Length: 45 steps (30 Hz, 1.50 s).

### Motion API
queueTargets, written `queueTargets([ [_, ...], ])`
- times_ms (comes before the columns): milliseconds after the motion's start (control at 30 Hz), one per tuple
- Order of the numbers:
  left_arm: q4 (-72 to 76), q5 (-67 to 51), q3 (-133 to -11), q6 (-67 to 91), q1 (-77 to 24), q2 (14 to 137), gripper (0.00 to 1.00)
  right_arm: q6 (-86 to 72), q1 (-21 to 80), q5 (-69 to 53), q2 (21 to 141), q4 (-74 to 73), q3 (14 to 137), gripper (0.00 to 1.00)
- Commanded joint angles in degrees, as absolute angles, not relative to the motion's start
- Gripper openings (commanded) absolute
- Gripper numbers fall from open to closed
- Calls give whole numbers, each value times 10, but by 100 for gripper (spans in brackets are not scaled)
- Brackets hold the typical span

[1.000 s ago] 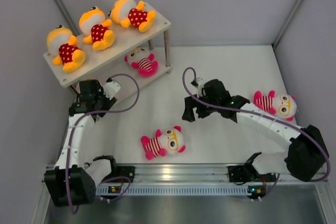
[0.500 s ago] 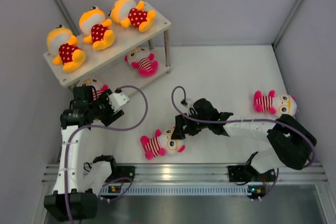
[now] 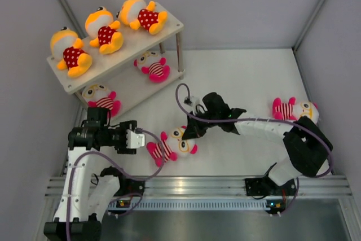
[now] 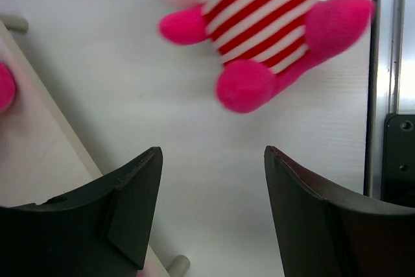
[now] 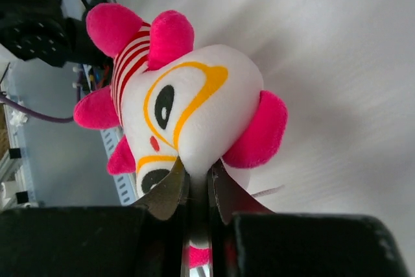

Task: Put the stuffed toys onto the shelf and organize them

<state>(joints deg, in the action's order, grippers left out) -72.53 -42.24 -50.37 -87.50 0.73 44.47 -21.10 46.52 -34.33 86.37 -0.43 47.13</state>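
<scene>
On the table lies a striped-shirt stuffed toy [image 3: 168,147] with a white face and pink limbs. My right gripper [image 3: 187,134] is shut on its head [image 5: 188,108], the fingertips [image 5: 170,189] pinching the white plush. My left gripper [image 3: 139,139] stands open just left of this toy, nothing between its fingers [image 4: 133,192], the toy's striped body [image 4: 269,21] ahead of them. The shelf [image 3: 172,25] carries three orange toys [image 3: 103,29] on top. Two striped toys lie on its lower board, one on the right [image 3: 152,66] and one on the left [image 3: 100,97]. Another striped toy [image 3: 296,111] lies far right.
The metal rail [image 3: 186,187] with both arm bases runs along the near edge. Grey walls close in the left, back and right sides. In the left wrist view the shelf's lower board edge [image 4: 39,154] and a leg [image 4: 176,265] are beside my left finger.
My right gripper swung left to the floor toy and shut on its head, turning it a little. My left arm drew back from the shelf, leaving a striped toy on the lower board.
</scene>
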Motion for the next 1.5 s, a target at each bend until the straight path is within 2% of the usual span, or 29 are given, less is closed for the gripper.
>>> queueTargets([
  [0, -773, -481, -487, -1007, -36, 397, 70, -91, 423, -429, 844, -110, 593, 0],
  [133, -773, -471, -471, -1044, -51, 371, 70, -21, 418, -450, 909, -205, 731, 0],
  [300, -773, -454, -487, -1035, -52, 378, 70, 51, 435, -448, 947, -284, 809, 0],
  [533, -773, -468, -545, -984, -51, 380, 68, 89, 428, -411, 947, -344, 802, 0],
  [767, -773, -465, -493, -1047, -52, 382, 72, 70, 438, -432, 921, -313, 799, 0],
  [1000, -772, -476, -506, -1049, -51, 391, 75, 61, 469, -440, 940, -304, 824, 0],
  [1200, -773, -462, -498, -1035, -52, 386, 68, 36, 480, -456, 948, -265, 831, 0],
  [1467, -773, -480, -496, -1035, -52, 388, 67, 26, 484, -451, 970, -269, 863, 0],
])
